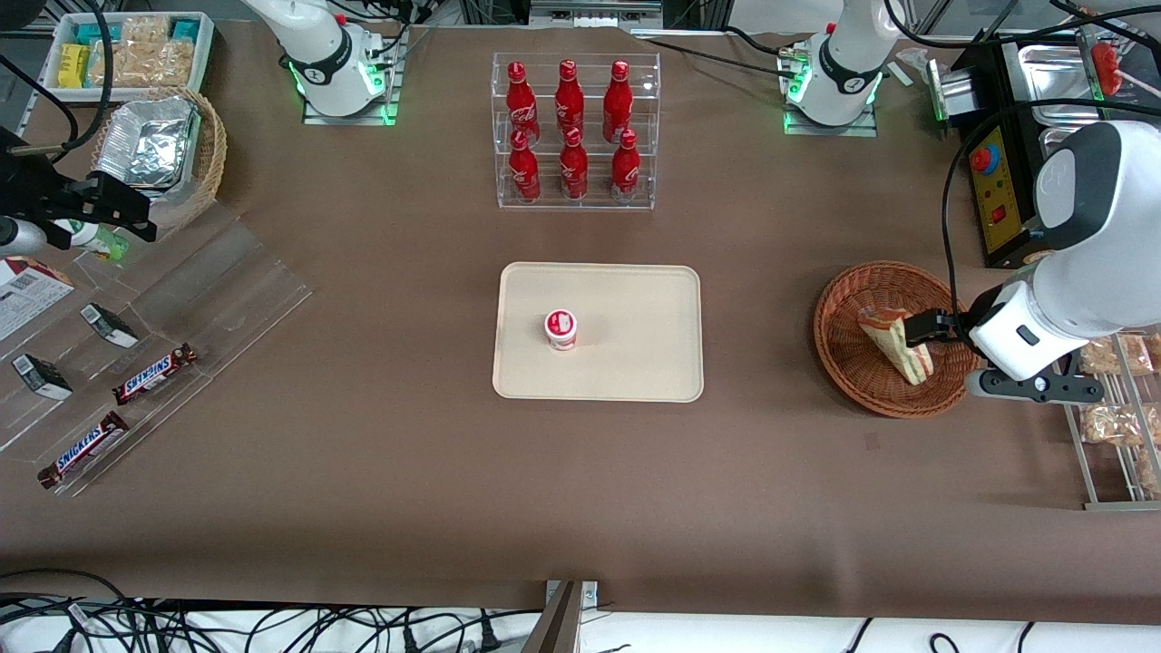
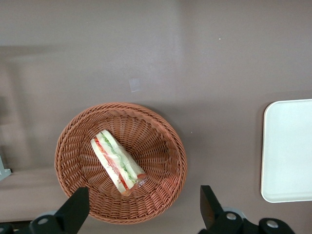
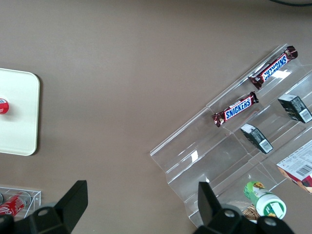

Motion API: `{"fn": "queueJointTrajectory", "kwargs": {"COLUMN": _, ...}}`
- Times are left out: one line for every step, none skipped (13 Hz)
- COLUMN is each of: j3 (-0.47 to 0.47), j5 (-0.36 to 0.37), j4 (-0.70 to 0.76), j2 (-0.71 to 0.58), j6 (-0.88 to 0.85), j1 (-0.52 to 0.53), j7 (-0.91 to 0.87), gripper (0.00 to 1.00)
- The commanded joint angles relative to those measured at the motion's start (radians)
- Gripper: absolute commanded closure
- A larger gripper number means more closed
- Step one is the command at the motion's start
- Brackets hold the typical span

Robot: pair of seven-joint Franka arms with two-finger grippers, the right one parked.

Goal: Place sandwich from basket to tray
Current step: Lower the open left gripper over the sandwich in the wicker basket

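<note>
The sandwich (image 1: 893, 343) (image 2: 117, 163), a pale wedge with green and red filling, lies in the reddish-brown woven basket (image 1: 848, 354) (image 2: 161, 141) toward the working arm's end of the table. My left gripper (image 1: 918, 328) (image 2: 144, 214) hovers above the basket's rim, open, with nothing between its wide-apart black fingers (image 2: 75, 210). It touches neither the sandwich nor the basket. The cream tray (image 1: 635, 308) (image 2: 287, 151) lies at the table's middle, with a small white-and-red cup (image 1: 560, 329) standing on it.
A clear rack of red cola bottles (image 1: 575, 131) stands farther from the front camera than the tray. Acrylic shelves with Snickers bars (image 1: 154, 374) and a tan basket of foil containers (image 1: 159, 150) are toward the parked arm's end. A snack rack (image 1: 1120, 417) sits beside the basket.
</note>
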Motion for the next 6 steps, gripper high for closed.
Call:
{"fn": "queueJointTrajectory", "kwargs": {"j3": 0.003, "j5": -0.014, "j4": 0.034, "j2": 0.011, "j6": -0.025, "j1": -0.007, "j7": -0.02, "gripper": 0.0}}
{"fn": "queueJointTrajectory", "kwargs": {"j3": 0.004, "j5": -0.014, "j4": 0.032, "j2": 0.013, "j6": -0.025, "j1": -0.006, "j7": -0.027, "gripper": 0.0}}
{"fn": "queueJointTrajectory", "kwargs": {"j3": 0.009, "j5": -0.012, "j4": 0.028, "j2": 0.013, "j6": -0.026, "j1": -0.004, "j7": -0.043, "gripper": 0.0}}
{"fn": "queueJointTrajectory", "kwargs": {"j3": 0.009, "j5": 0.012, "j4": 0.02, "j2": 0.016, "j6": -0.026, "j1": 0.006, "j7": -0.067, "gripper": 0.0}}
{"fn": "queueJointTrajectory", "kwargs": {"j3": 0.009, "j5": 0.026, "j4": -0.015, "j2": 0.016, "j6": -0.043, "j1": 0.013, "j7": -0.087, "gripper": 0.0}}
{"fn": "queueJointTrajectory", "kwargs": {"j3": 0.009, "j5": 0.031, "j4": -0.043, "j2": 0.014, "j6": -0.065, "j1": 0.022, "j7": -0.13, "gripper": 0.0}}
